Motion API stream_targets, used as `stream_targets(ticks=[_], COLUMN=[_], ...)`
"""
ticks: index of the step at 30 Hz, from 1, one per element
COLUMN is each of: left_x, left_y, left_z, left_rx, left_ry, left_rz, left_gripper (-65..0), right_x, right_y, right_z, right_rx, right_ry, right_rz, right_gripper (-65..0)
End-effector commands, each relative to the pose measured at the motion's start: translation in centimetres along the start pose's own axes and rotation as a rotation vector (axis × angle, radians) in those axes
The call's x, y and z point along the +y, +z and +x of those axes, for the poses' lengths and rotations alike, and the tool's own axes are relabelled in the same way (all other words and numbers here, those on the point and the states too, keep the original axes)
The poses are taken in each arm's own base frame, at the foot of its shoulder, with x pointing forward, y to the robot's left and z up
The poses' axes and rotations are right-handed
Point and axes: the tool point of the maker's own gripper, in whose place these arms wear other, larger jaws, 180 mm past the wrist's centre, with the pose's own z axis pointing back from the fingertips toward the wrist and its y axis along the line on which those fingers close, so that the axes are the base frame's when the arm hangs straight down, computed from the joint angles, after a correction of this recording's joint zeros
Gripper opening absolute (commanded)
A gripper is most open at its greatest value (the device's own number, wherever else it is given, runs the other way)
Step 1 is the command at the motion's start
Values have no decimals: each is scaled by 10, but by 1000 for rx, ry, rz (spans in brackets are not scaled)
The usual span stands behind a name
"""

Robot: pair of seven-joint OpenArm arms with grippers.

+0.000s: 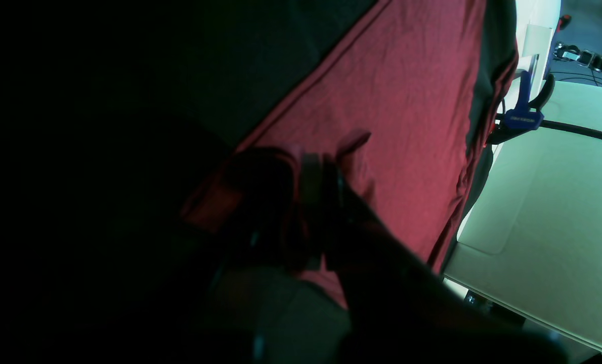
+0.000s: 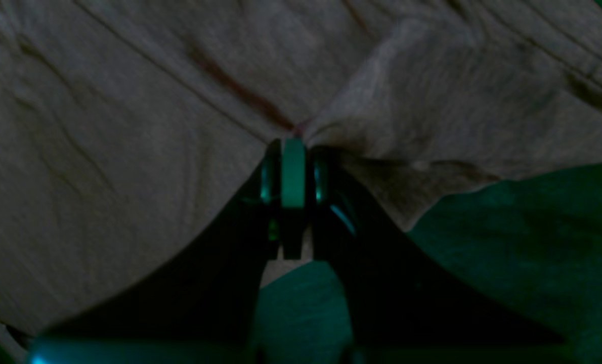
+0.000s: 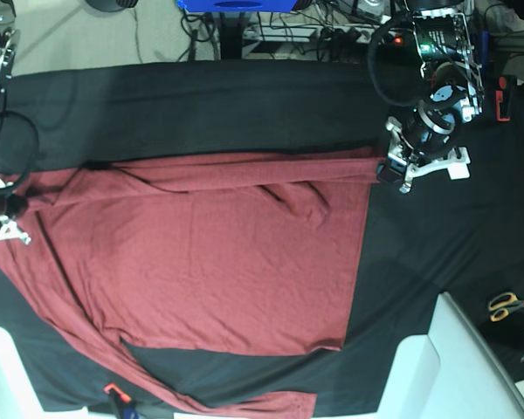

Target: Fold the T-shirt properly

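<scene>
Left gripper [image 1: 311, 167]: my jaws are closed on a pinch of the T-shirt [image 3: 210, 253]; the red cloth bunches right at my fingertips and runs away from me in a broad band.

Right gripper [image 2: 293, 146]: closed on a fold of the same cloth, which puckers into creases at my tips; in this dim view the fabric looks washed out and grey.

T-shirt: it lies spread between my two grippers on the black cloth [image 3: 244, 105] covering the table, one sleeve doubled across its upper edge, another trailing off the near edge. Each of my grippers holds the upper edge at an opposite end.

Step in hand, as I judge it: the sleeve is laid across the upper edge, and both grippers are about to open and let go of it.

Risk, slipping: my pinches look shallow, so a quick lift could pull the knit out of one grip.

Risk, skew: if one gripper leads the other in a later fold, the edge lands crooked and the doubled sleeve wrinkles underneath.

Risk, snagging: I might have caught the black cloth too; I cannot tell.
</scene>
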Motion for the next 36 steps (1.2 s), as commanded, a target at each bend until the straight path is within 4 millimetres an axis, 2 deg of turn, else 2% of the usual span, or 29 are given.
stream_targets(ticks=[1, 5, 9, 10, 12, 14, 17, 19, 26, 29, 30, 32, 33, 34, 35, 36], left_x=[-10, -1, 5, 4, 4, 4, -6, -12, -25, -38, -40, -45, -51, -51, -50, -50], left_y=[-1, -7, -9, -10, -10, -9, -12, -14, -16, -8, -3, 6, 10, 14, 19, 23], left_z=[9, 7, 4, 4, 4, 6, 13, 16, 23, 36, 41, 49, 53, 55, 56, 57], left_rx=[-21, -11, -1, -2, -2, -8, -21, -27, -41, -72, -82, -105, -116, -121, -125, -126], left_ry=[-23, -21, -2, -2, -2, 0, -4, -5, -14, -59, -78, -116, -133, -151, -168, -178], left_rz=[-25, 5, 17, 15, 15, 15, -8, -18, -46, -71, -75, -84, -94, -93, -90, -88], left_gripper=[-650, -650, -650, -622, -518, -454, -441, -441, -441, -444, -444, -461, -495, -558, -640, -650], right_x=[3, 3, 4, 4, 7, 18, 30, 34, 35, 32, 41, 36, 34, 33, 34, 34], right_y=[11, 11, 11, 11, 14, 16, 24, 26, 30, 43, 50, 66, 71, 73, 74, 74], right_z=[28, 28, 28, 29, 33, 35, 46, 51, 53, 40, 36, 27, 21, 10, -3, -15], right_rx=[-69, -69, -71, -74, -87, -103, -153, -187, -195, -205, -228, -269, -264, -237, -195, -153], right_ry=[7, 7, 5, 5, 10, 19, 35, 41, 40, 65, 64, 44, 33, 12, -10, -31], right_rz=[10, 10, 14, 15, 21, 42, 66, 74, 82, 92, 121, 138, 141, 150, 161, 173], right_gripper=[-648, -617, -531, -500, -443, -396, -363, -363, -365, -372, -396, -497, -555, -624, -650, -648])
